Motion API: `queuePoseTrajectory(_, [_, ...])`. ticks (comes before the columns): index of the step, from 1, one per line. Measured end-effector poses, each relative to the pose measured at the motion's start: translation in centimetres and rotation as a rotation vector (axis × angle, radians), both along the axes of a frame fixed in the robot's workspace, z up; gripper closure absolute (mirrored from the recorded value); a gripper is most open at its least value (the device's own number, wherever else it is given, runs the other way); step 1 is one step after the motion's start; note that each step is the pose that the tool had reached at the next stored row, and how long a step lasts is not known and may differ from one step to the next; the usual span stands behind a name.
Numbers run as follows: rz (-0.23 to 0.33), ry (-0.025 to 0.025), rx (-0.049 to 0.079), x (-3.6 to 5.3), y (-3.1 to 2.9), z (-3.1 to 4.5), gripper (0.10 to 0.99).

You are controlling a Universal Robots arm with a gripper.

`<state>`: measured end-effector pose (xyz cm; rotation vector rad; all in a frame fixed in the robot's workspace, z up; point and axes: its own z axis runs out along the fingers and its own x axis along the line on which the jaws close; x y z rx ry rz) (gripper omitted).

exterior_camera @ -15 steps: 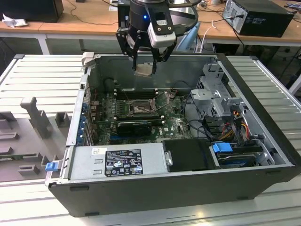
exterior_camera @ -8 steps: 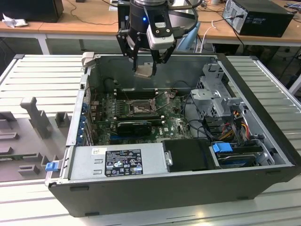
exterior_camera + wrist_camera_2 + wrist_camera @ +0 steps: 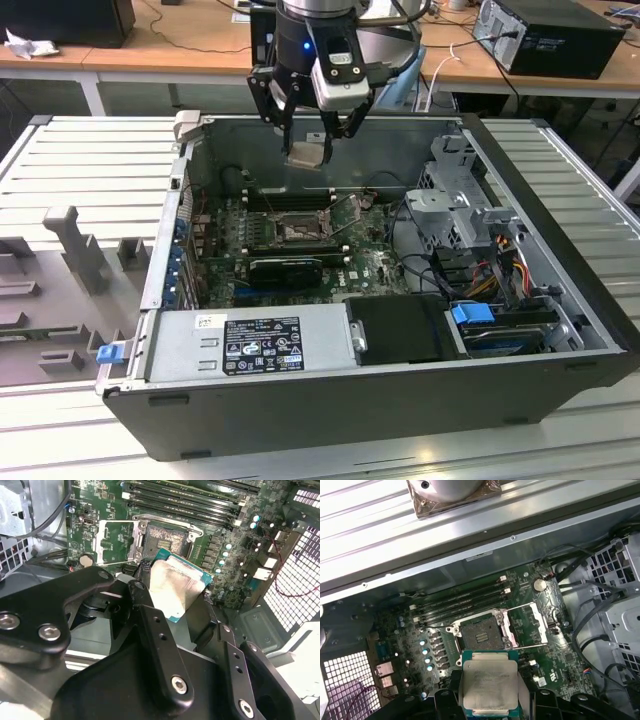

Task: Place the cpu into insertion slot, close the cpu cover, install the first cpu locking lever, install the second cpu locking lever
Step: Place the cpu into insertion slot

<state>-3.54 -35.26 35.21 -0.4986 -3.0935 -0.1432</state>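
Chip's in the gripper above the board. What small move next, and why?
Probably ease down toward the dark-framed square insertion slot: the gripper holds the silver-topped square cpu well above it, and the silver frame cpu cover stands open.

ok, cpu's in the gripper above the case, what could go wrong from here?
1. The cpu looks slightly rotated against the insertion slot. Set down skewed, it could bend pins.
2. The cpu cover is open right beside the slot. The gripper could clip it with a finger on the way down.
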Motion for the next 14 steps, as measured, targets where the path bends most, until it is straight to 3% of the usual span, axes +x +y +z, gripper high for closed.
queuePoseTrajectory(14, [-0.031, 0.0, 0.0, -0.02, 0.0, -0.09, 0.557])
